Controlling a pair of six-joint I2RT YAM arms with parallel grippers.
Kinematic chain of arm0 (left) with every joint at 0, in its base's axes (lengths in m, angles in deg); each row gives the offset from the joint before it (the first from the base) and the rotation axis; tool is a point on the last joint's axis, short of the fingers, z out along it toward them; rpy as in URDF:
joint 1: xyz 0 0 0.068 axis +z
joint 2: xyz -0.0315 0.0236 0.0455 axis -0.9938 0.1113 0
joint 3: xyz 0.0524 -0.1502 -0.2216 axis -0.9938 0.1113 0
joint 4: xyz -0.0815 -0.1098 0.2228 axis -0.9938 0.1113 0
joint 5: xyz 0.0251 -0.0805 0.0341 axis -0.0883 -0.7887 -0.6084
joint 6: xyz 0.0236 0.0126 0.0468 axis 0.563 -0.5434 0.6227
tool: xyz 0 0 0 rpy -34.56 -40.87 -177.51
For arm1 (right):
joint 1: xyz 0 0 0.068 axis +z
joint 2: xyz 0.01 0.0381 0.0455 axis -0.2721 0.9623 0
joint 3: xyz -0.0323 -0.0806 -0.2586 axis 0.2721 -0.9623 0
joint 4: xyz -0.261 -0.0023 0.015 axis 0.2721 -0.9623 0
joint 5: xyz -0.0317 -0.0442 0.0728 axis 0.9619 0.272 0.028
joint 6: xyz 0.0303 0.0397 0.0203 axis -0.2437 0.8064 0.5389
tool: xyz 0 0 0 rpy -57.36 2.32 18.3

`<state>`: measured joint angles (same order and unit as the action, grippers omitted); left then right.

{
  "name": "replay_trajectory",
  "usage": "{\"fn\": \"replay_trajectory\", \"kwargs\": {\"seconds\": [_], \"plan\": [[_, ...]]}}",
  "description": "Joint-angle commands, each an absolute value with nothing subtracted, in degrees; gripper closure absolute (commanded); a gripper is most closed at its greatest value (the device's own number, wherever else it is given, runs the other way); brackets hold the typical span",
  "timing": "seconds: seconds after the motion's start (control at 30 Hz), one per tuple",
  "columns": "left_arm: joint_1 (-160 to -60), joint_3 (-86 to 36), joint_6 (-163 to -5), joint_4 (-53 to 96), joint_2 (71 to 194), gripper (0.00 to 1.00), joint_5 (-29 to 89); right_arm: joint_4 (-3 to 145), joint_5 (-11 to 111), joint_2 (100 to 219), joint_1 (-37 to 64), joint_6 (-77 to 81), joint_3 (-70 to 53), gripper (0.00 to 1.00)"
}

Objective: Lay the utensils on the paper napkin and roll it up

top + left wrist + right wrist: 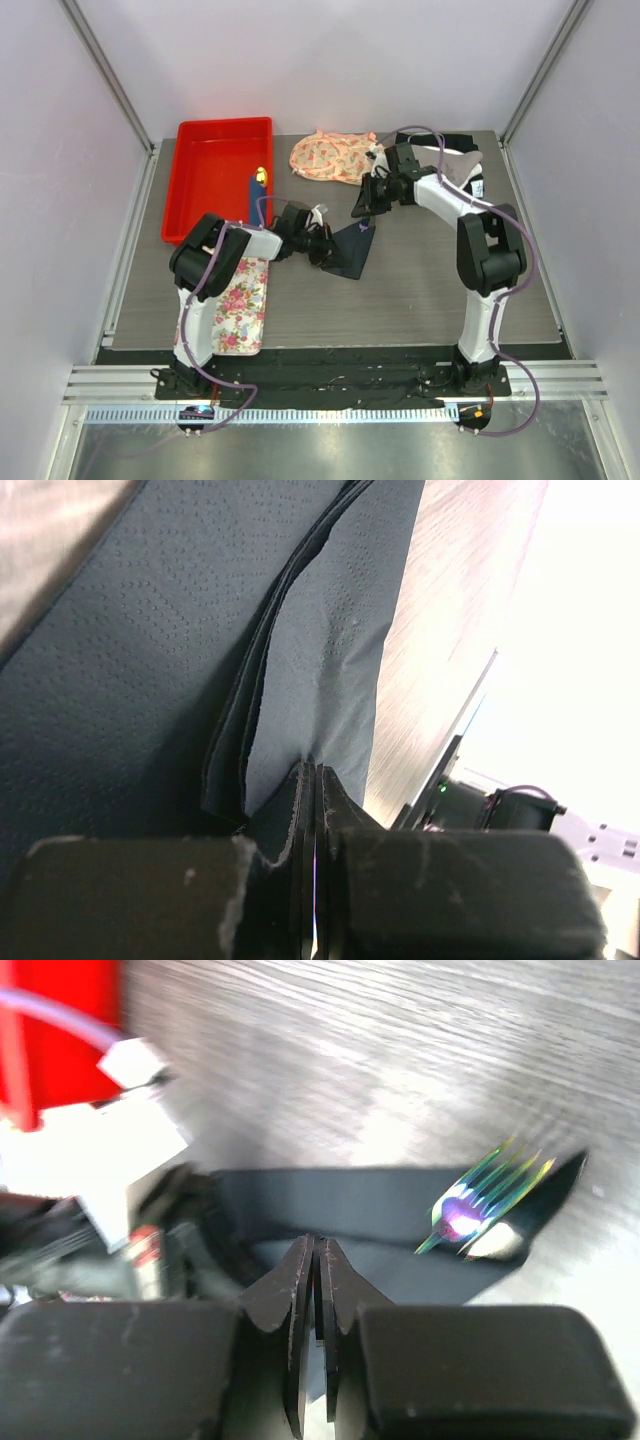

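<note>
Item 1. Left gripper (313, 775): jaws pressed flat together. As best I can read my wrist view, they are nipping the edge of a raised flap of the thin, dark navy, dimple-embossed paper napkin (130, 660).

Item 2. Right gripper (318, 1250): fingers drawn almost together with only a hairline slit, and I see nothing between them. It hangs just above the napkin's far edge.

Item 3. Paper napkin, task item: lies mid-table between the two grippers (352, 250), partly doubled over, with several loose layers showing beside the left fingers.

Item 4. Slim fork with an iridescent rainbow head (480, 1205): rests on the napkin near one pointed corner, tines towards that corner. Its handle runs under a fold and is hidden.

Item 5. Knife: I cannot pick it out in any view.

Item 6. Surroundings: grey wood-grain table (430, 290) and a red plastic tray (210, 190) at the far left.

Step in hand, my judgement: cutlery placement looks at least half done, and the wrap is starting.

Next move: carry the pinched flap over the fork and turn it into a roll. The right gripper should steady the bundle so the fork does not slide out.
</note>
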<state>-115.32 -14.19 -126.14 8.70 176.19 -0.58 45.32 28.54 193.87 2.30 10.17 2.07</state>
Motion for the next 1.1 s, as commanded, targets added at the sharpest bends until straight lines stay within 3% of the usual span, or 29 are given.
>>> {"fn": "replay_trajectory", "kwargs": {"seconds": [0.0, 0.47, 0.9, 1.07], "plan": [[-114.9, -14.2, -126.4, 11.0, 180.4, 1.00, 7.8, 46.4, 28.1, 186.7, 2.8, 12.6, -1.7, 0.87], [-114.9, -12.8, -125.6, 11.2, 179.4, 1.00, 9.0, 46.5, 35.0, 192.8, 4.7, 9.9, -5.9, 0.87], [-115.0, -12.2, -127.8, 8.1, 180.3, 1.00, 8.9, 48.6, 38.1, 200.8, 4.1, 6.0, 0.0, 0.89], [-115.0, -12.7, -129.3, 6.4, 182.1, 1.00, 8.5, 48.9, 30.8, 197.0, 2.9, 8.6, 2.1, 0.77]]}}
